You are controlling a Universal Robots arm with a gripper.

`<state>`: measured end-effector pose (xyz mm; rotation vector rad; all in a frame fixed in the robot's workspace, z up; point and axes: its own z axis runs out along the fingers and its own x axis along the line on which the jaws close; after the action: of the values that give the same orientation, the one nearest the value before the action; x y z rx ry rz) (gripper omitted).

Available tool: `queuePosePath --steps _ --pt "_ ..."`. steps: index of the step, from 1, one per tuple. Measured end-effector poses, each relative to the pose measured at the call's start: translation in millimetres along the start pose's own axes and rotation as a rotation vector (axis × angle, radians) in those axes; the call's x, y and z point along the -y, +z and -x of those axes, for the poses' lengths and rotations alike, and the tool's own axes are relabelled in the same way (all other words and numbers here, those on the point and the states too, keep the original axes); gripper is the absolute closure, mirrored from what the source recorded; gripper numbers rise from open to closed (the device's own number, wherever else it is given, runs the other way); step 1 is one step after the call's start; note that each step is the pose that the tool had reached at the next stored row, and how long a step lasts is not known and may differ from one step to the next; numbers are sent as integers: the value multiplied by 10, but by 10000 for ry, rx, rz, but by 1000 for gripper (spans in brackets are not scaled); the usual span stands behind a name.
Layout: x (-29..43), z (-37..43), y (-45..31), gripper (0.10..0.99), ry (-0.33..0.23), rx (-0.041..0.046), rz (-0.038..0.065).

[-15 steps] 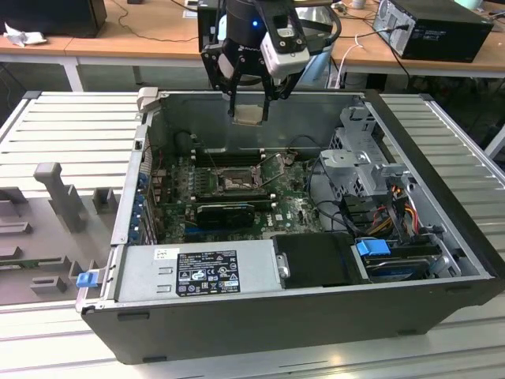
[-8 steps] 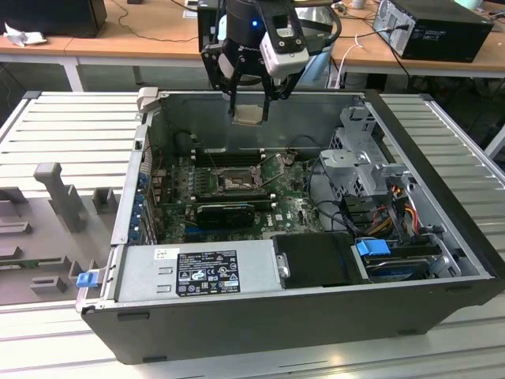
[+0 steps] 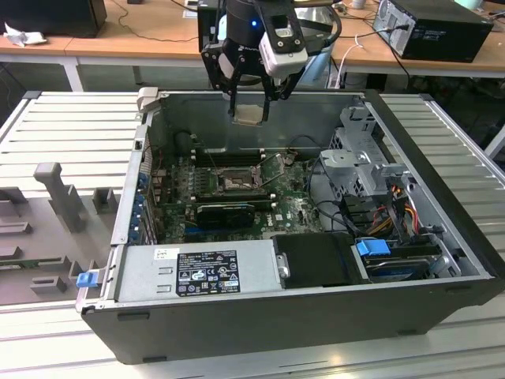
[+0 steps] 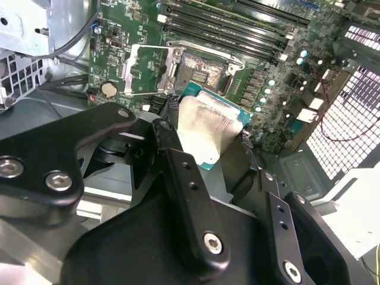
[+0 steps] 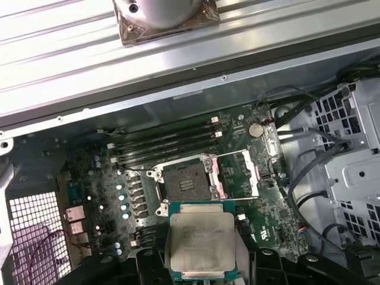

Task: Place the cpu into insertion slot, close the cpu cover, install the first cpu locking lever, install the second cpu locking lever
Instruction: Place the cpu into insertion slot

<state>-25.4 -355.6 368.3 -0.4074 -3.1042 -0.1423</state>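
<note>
A ribbed metal table (image 3: 71,118) carries the open computer case (image 3: 316,312) and, at the exterior view's left, a grey tray (image 3: 31,260).

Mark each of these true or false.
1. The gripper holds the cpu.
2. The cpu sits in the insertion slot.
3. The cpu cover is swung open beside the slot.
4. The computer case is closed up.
1. True. The gripper is shut on the cpu, above the case.
2. False. The insertion slot is empty; the cpu hangs in the gripper over the motherboard.
3. True. The cpu cover lies flipped open next to the slot.
4. False. The computer case is open, and the motherboard inside is in plain sight.
</note>
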Motion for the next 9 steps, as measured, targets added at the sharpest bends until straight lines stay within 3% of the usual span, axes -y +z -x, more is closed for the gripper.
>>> queuePosePath --steps 9 --pt "0 0 1 561 414 37 7"
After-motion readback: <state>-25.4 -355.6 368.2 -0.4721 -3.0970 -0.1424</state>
